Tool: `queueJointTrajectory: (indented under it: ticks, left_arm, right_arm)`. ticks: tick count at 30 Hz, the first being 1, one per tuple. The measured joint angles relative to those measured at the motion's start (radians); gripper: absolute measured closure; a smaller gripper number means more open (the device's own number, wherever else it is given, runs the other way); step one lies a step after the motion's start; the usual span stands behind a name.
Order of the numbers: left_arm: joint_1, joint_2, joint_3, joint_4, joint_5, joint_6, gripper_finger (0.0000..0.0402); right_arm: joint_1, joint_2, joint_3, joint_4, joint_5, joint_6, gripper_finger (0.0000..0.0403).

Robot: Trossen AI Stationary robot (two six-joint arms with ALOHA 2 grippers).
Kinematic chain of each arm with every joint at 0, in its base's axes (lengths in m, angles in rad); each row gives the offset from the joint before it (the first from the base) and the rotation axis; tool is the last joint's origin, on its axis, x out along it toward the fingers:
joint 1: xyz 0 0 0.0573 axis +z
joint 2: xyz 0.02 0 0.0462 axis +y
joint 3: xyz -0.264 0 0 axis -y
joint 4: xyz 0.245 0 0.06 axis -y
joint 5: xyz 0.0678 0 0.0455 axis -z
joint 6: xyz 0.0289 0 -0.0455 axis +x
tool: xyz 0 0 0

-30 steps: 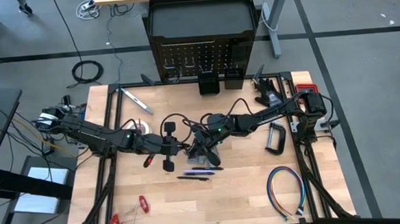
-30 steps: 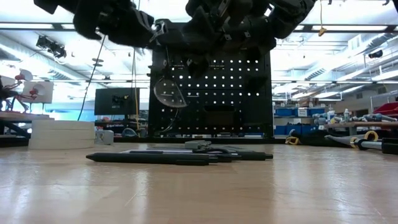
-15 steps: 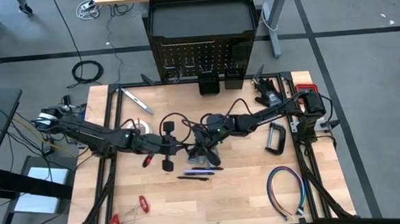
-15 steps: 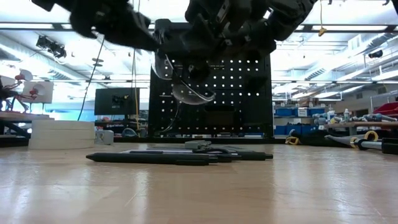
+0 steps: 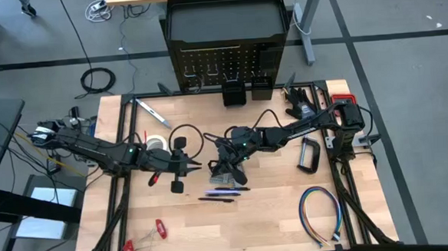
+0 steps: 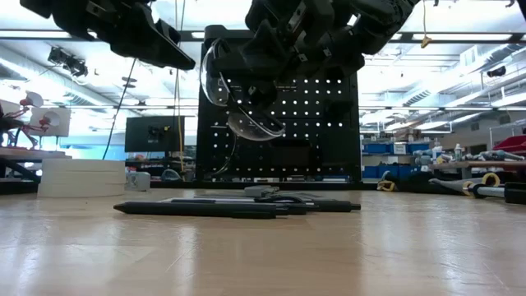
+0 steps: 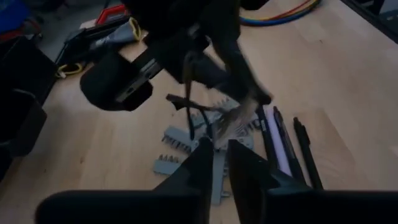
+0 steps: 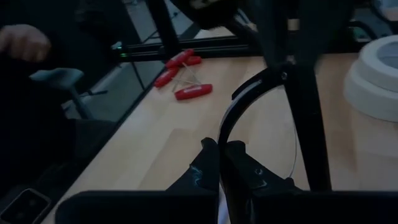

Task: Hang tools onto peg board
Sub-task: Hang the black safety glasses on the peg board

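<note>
Clear safety glasses | right pincer (image 8: 221,163) clamped on them | left pincer (image 7: 219,163) slightly apart

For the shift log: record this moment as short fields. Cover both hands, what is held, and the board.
right hand: over the table's middle, shut on the clear safety glasses
clear safety glasses: lifted clear of the table, not yet on a hook
left hand: just left of the right hand, open, holding nothing
peg board: upright at the table's far edge
below the hands: grey metal pieces and dark pens on the table
</note>
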Motion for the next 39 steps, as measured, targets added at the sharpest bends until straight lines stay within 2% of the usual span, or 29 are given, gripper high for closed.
queueJointTrajectory:
  ticks: [3, 8, 11, 19, 24, 30, 36, 39]
  left_arm:
    - [0.018, 0.005, -0.034, 0.109, 0.018, 0.000, 0.0315]
    - [0.065, 0.016, -0.094, 0.320, 0.199, -0.009, 0.0273]
    - [0.084, 0.024, -0.111, 0.373, 0.260, -0.026, 0.0266]
    - [0.100, 0.051, -0.110, 0.392, 0.271, -0.051, 0.0273]
    - [0.101, 0.068, -0.111, 0.406, 0.332, -0.050, 0.0293]
    - [0.101, 0.085, -0.107, 0.424, 0.443, -0.027, 0.0385]
    - [0.102, 0.074, -0.070, 0.331, 0.479, -0.049, 0.0395]
    - [0.102, 0.084, -0.063, 0.331, 0.569, -0.058, 0.0397]
  right_arm:
    - [0.002, 0.000, 0.000, 0.013, -0.003, -0.003, 0.0385]
    - [0.003, 0.000, 0.000, 0.021, -0.006, -0.004, 0.0385]
    - [0.003, 0.000, 0.000, 0.040, -0.009, -0.004, 0.0384]
    - [0.009, 0.000, 0.000, 0.076, -0.008, -0.029, 0.0384]
    - [0.013, 0.000, 0.000, 0.103, -0.010, -0.060, 0.0382]
    - [0.021, -0.001, -0.001, 0.128, -0.020, -0.077, 0.0375]
    - [0.024, -0.046, -0.001, 0.056, -0.018, 0.026, 0.0328]
    - [0.024, -0.120, 0.002, -0.018, 0.035, -0.063, 0.0301]
